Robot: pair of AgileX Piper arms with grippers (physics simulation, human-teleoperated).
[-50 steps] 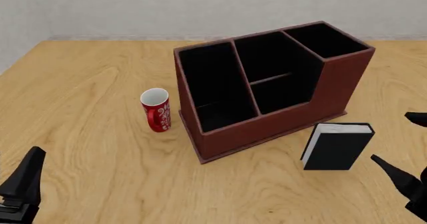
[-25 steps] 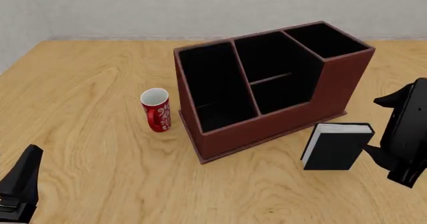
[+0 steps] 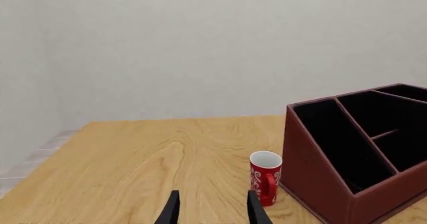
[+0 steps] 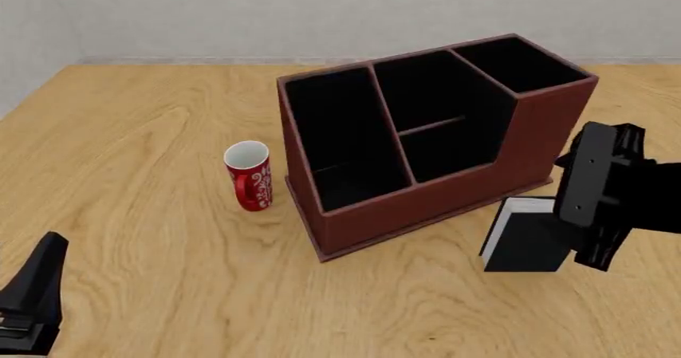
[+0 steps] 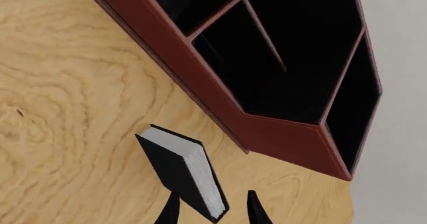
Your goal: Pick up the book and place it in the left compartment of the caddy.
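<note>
1. The book (image 4: 524, 245) stands upright on the wooden desk (image 4: 149, 135), just in front of the caddy (image 4: 447, 194) near its taller right end, not touching it. Its covers are plain black with white page edges on top; no title or writing is readable on it.
2. The caddy is reddish-brown with a black interior. Its left compartment (image 4: 340, 143) is the long narrow section at the lower end, with nothing visible inside it. No label shows on the wood.
3. The right claw (image 5: 212, 210) is over the book's right part in the front view. In the right wrist view its two dark fingertips (image 5: 171, 210) stand apart, one on each side of the book's (image 5: 181, 173) top edge, released and not pressing the covers.
4. The left claw (image 3: 212, 213) is at the near left corner of the desk, well apart from the book. Its fingers are spread and grasp nothing.
5. A red mug (image 4: 249, 175) with a white swirling pattern and white rim stands just left of the caddy; the pattern forms no legible words.
</note>
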